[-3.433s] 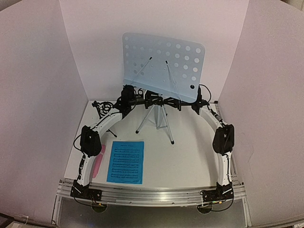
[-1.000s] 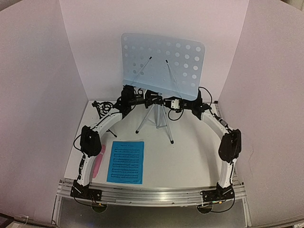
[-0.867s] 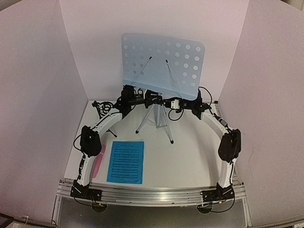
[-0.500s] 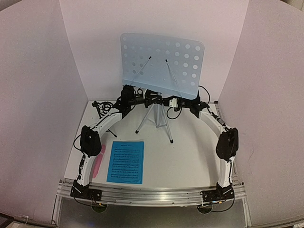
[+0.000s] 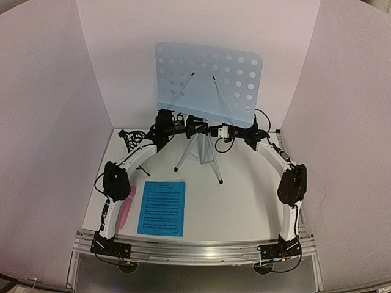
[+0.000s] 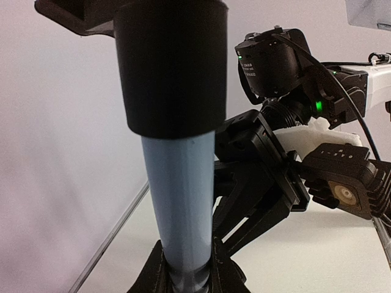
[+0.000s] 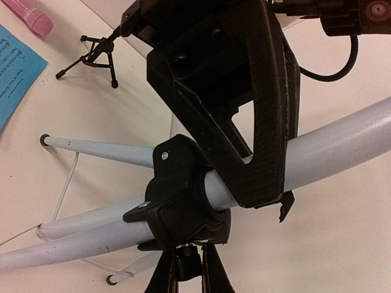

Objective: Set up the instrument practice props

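a: standing upright at the back middle of the table (image 5: 244, 207), the music stand (image 5: 208, 82) is held by what?

b: it is held low on its pale tube (image 6: 177, 201) by the left arm. the left gripper (image 6: 189, 274) is clenched on the tube, under the black collar (image 6: 171, 67). the right gripper (image 7: 244, 174) is closed on the small black knob of the tripod hub (image 7: 180, 201), so a grasp is judged there too.

a: which step is this judged to be?

b: the placing or adjusting of the stand, it seems. the rest is not yet done: the blue sheet-music page (image 5: 161, 208) lies flat near the front, the pink microphone (image 5: 126, 206) just left of it, and the small black mic stand (image 7: 91, 55) at the far left.

a: what is called for next?

b: the stand should be released gently, one gripper first, so that the stand is not tipped. then the page can be brought to the stand. a thin flat sheet is judged hard to be pinched.
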Controlling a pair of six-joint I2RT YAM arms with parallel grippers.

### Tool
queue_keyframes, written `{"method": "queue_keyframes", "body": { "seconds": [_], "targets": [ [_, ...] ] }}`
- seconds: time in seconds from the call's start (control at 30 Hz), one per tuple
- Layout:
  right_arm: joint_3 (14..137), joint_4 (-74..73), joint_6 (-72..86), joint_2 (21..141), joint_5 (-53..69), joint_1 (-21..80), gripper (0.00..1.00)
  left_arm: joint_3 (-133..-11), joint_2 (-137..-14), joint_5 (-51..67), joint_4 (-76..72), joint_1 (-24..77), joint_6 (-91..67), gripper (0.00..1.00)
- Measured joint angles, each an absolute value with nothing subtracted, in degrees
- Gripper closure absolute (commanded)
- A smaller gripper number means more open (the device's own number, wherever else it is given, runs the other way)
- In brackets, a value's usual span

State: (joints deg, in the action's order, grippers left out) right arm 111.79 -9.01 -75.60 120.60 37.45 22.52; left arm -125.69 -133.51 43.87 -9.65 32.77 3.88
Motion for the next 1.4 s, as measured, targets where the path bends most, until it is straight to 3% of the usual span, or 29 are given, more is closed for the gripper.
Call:
{"method": "queue_keyframes", "body": {
  "seconds": [0.23, 0.97, 1.4],
  "targets": [
    [115.3, -15.0, -62.1, 121.2, 39.2, 22.4, 1.0, -125.7, -133.5, 45.5, -9.7, 32.8, 4.3, 1.0],
    [130.5, -19.5, -6.1, 133.3, 61.5, 18.7, 1.0, -126.3, -133.5, 46.0, -8.5, 32.8, 3.4, 1.0],
    [129.9, -10.2, 49.6, 136.1, 65.1, 18.4, 1.0, -126.3, -133.5, 45.0, -7.9, 32.4, 2.9, 1.0]
  ]
}}
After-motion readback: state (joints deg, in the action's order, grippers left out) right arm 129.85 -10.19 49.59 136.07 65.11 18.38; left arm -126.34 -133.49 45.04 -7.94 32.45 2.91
